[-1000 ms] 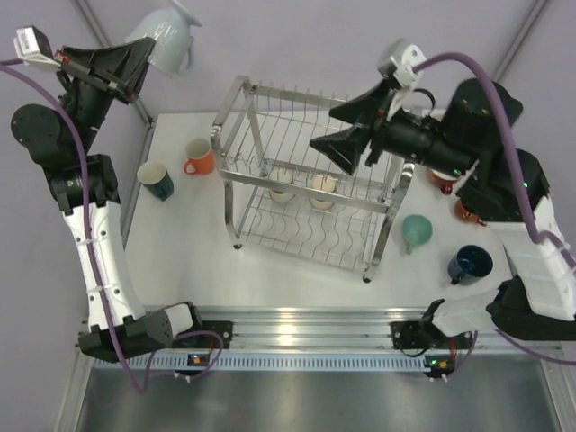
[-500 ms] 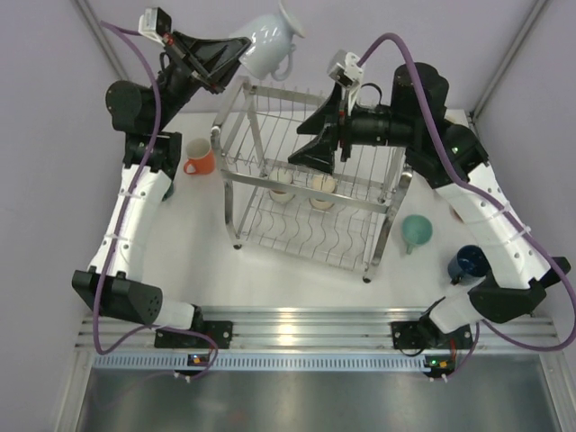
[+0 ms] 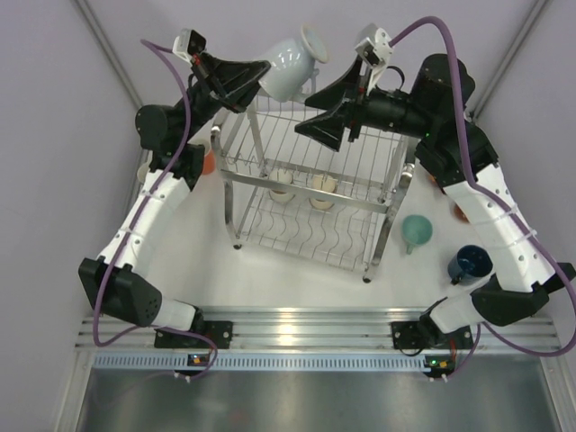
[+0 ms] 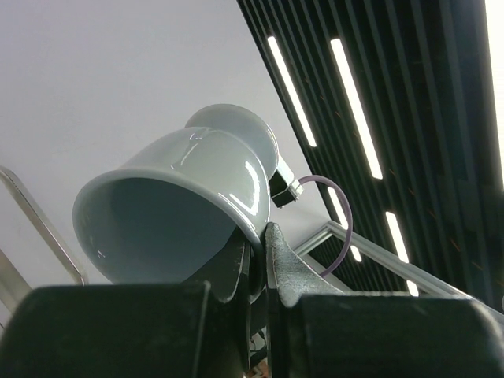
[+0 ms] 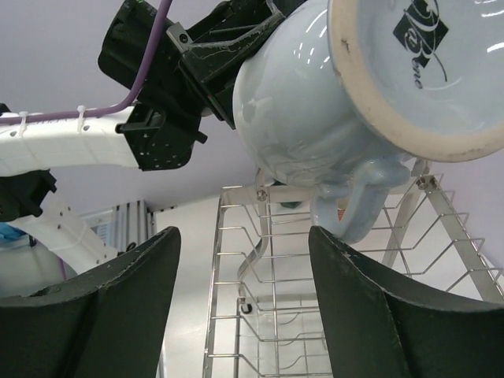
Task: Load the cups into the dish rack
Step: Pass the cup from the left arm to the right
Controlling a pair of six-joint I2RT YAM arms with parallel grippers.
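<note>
The left gripper [image 3: 263,79] is clamping the rim of the pale blue-grey mug [image 3: 290,61] and has been carrying it rightward over the last half second. The mug is now hanging tilted above the far edge of the dish rack [image 3: 236,135]. The right gripper [image 3: 312,110] has been moving toward it, its fingers spread wide and holding nothing. The left arm [image 3: 162,193] is hiding all but a sliver of the orange cup [image 3: 210,162]. In the right wrist view, the mug's base print is running off the top edge.

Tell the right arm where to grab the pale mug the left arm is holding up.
Probably the handle, which hangs free below the pale mug; come from its base end, since the left fingers pinch the rim wall.
</note>
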